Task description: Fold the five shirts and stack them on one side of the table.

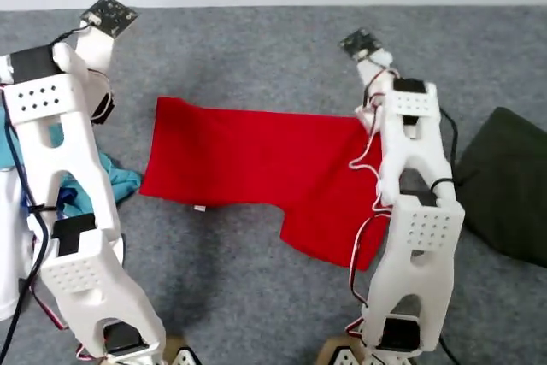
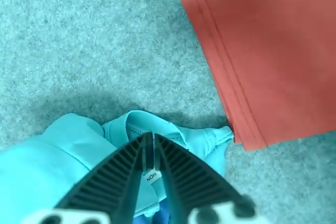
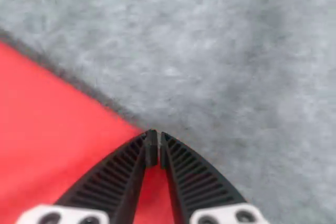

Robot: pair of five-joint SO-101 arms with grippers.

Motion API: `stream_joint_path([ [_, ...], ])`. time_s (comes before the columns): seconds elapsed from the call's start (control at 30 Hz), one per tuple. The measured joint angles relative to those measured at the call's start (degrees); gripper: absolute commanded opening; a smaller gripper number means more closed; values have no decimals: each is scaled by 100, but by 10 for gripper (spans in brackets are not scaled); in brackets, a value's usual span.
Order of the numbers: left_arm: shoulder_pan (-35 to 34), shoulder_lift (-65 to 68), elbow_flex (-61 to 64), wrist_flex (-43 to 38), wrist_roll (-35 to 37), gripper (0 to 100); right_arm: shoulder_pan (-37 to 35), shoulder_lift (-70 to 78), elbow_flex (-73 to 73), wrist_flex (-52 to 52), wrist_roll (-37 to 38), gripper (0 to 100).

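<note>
A red shirt [image 1: 248, 160] lies spread across the middle of the grey table, its lower right part hanging out past the rest. My right gripper [image 3: 155, 139] is shut, with its tips meeting on the far right corner of the red shirt [image 3: 47, 129]. At the left, a crumpled teal shirt [image 1: 120, 181] lies beside my left arm. My left gripper [image 2: 153, 139] hovers shut over the teal shirt [image 2: 63, 150], and a small white label [image 2: 151, 177] shows through the slit between its jaws. The red shirt's hemmed edge [image 2: 278, 56] lies just beyond.
A dark green shirt [image 1: 504, 181] lies folded at the right edge. Some white cloth [image 1: 7, 245] shows at the left edge, and blue fabric [image 2: 157, 216] sits under the teal shirt. Bare grey carpet [image 1: 256, 305] stretches in front of the red shirt and behind it.
</note>
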Motion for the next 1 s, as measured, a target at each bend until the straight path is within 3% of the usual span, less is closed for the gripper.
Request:
stream_joint_path([
  [0.13,18,0,0,0,0,6,-123,0,-976,941,-18,17],
  [0.33,123,44,88,-202,18,8,-888,0,-1864,2145,-18,17],
  [0.47,510,413,431,-686,466,10,-1125,0,-1890,2567,-123,17],
  [0.63,985,1160,466,-1152,923,95,-1073,0,-2277,3262,-545,17],
  [0.83,1196,2268,466,-1565,1222,115,-932,413,-2312,3244,-686,17],
  [1.0,958,2576,-167,-1327,1248,115,-571,985,-2444,2971,-695,17],
])
